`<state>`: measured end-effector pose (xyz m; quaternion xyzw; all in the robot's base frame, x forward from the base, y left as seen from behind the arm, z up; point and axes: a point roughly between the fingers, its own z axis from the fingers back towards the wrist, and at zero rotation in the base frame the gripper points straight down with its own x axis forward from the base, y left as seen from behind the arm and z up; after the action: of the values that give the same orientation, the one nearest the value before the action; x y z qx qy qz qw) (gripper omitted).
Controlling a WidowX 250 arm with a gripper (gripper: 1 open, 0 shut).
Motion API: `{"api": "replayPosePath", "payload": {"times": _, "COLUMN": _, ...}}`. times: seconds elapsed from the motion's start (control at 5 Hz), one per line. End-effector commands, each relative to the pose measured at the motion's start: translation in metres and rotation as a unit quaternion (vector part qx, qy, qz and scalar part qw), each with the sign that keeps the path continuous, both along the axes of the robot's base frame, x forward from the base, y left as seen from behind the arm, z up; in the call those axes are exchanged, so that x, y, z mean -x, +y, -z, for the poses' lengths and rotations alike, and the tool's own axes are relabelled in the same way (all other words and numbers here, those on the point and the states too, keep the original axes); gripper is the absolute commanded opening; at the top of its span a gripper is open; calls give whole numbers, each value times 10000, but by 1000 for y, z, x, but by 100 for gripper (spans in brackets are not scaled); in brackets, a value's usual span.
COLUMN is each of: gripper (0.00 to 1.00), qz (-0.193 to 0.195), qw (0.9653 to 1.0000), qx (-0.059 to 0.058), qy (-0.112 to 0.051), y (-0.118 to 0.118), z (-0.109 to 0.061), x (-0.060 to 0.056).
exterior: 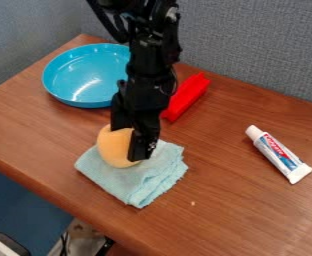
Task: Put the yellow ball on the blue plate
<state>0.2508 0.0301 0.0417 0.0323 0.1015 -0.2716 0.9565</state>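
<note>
On my view, the smooth orange-yellow egg-shaped ball sits on the folded light-blue cloth, toward the near left part of the brown wood-grain table. The cloth lies at an angle, and its folds spread out to the near side and to the right of the ball.

My black gripper points down from above, its lower end right at the ball's right side and overlapping part of it in my view. I have the jaws standing wide. They are level with the ball, one of them in front of its right edge; whether they touch its surface I cannot tell from this angle.

The round, shallow, glossy cyan-blue plastic plate with its raised rim is at the far left, well apart from the ball. The arm comes down just past the plate's right side and hides a little of that edge from me.

Behind the arm, to the right of the plate, I see a long red plastic object lying slantwise; its left side is partly covered, and I can't make out what it is. Over on the right lies a white tube with a red and blue label, its cap end toward the far left. A grey fabric-like partition stands along the far side of the table.
</note>
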Motion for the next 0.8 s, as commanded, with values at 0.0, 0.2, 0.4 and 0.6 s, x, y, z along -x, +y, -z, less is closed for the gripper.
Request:
{"api": "replayPosePath", "payload": {"times": 0.0, "gripper": 100, "qz": -1, "qw": 9997, "qx": 92, "qy": 216, "y": 1, "z": 15, "x": 3}}
{"api": "replayPosePath", "payload": {"times": 0.2, "gripper": 100, "qz": -3, "qw": 9995, "qx": 121, "qy": 276, "y": 1, "z": 20, "x": 2}}
{"api": "replayPosePath", "payload": {"times": 0.4, "gripper": 0, "qz": 3, "qw": 9994, "qx": 139, "qy": 322, "y": 1, "z": 24, "x": 1}}
{"api": "replayPosePath", "payload": {"times": 0.6, "gripper": 0, "qz": 104, "qw": 9994, "qx": 133, "qy": 306, "y": -2, "z": 21, "x": 0}}
